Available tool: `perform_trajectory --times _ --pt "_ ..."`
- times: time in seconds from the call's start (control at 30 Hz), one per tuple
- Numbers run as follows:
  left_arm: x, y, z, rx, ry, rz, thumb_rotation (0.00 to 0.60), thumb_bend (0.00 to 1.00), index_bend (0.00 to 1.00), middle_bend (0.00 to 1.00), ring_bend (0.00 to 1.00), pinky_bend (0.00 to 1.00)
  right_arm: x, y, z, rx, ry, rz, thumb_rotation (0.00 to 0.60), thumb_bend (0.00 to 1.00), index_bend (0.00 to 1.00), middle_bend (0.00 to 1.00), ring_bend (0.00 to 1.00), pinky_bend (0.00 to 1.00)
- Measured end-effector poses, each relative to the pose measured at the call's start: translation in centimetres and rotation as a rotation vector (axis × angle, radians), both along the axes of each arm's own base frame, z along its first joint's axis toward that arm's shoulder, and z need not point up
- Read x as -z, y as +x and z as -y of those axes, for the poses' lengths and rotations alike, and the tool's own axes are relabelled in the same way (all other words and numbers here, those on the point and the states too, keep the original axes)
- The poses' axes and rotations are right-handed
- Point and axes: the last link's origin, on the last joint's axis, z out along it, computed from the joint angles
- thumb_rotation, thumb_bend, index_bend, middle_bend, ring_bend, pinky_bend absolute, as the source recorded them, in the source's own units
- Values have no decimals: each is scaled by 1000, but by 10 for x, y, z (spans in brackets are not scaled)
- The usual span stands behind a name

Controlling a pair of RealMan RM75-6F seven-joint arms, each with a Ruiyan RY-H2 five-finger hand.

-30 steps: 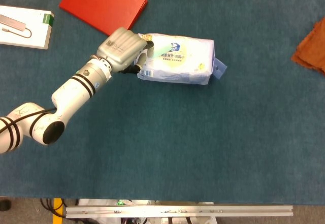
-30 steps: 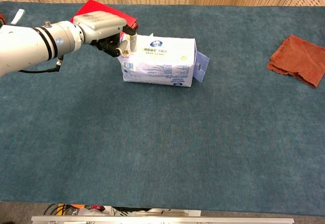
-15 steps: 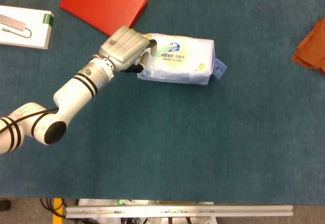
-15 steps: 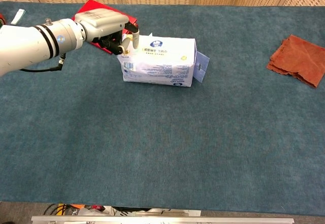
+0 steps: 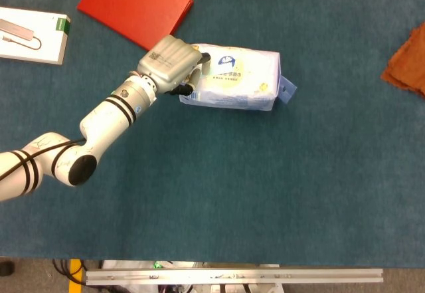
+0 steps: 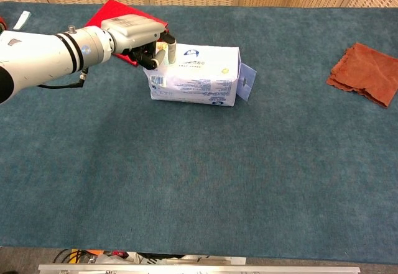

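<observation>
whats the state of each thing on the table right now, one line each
left hand: fingers curled onto the left end of the tissue pack, touching it
white and pale blue plastic tissue pack: lying flat, sealed, on the table
flat red book: closed, lying flat
white box with green edge: closed, lying flat
rust-orange cloth: folded, lying flat
right hand: not in view

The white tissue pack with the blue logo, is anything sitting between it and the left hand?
Nothing visible: the left hand already rests against the near end of the white plastic tissue pack.

White arm [image 5: 99, 123], black bands; silver hand [image 5: 174, 64], seemingly QR-marked.
</observation>
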Motion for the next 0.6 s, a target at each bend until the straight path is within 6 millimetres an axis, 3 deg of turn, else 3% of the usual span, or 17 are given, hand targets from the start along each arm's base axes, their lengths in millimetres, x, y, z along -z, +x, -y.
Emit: perform_trajectory --times 0.6 --pt "5 1 2 2 -2 -21 504 699 393 1000 1000 975 -1 -2 -2 3 -6 2 600 298 161 269 257 257"
